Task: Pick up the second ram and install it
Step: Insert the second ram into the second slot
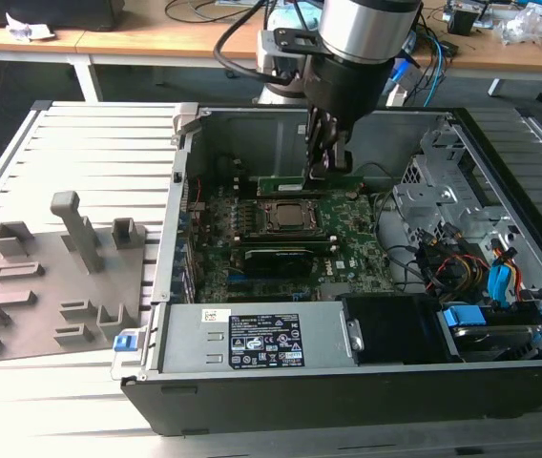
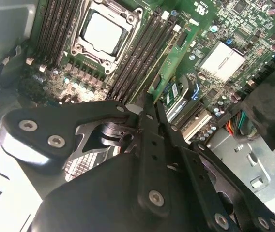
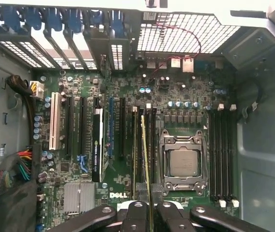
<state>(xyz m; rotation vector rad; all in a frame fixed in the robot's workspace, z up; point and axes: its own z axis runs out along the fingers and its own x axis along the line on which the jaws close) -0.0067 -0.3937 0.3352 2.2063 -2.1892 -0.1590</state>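
Green laminate, thin and light, the second ram (image 3: pixel 145 159) is standing edge-on along the memory slots (image 3: pixel 153 140) just beside the CPU socket (image 3: pixel 182 162). The gripper (image 3: pixel 149 209) is pinching its 2 flat faces, fingers narrow. I am judging it stiff but fragile, its chips and contact edge best avoided.
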